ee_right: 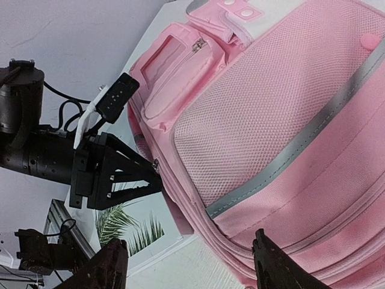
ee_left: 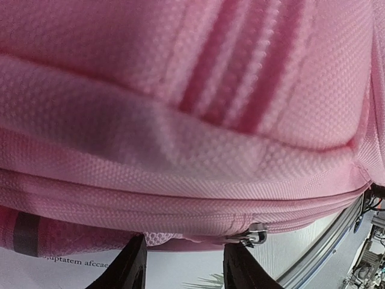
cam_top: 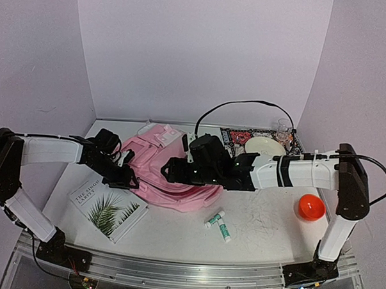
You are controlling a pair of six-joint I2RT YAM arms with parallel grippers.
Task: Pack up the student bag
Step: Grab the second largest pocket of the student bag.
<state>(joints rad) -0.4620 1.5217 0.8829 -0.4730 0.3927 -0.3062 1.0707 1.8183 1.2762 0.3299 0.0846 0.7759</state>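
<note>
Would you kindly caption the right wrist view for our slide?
Right tool, open, over the pink backpack; left tool at its side, palm-leaf book nearby.

pink student bag [cam_top: 178, 195], lying flat, mid-table

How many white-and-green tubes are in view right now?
2. Both lie just in front of the student bag: the far tube by the bag's edge, the near tube right below it in the top view. More may be hidden under the bag.
</note>
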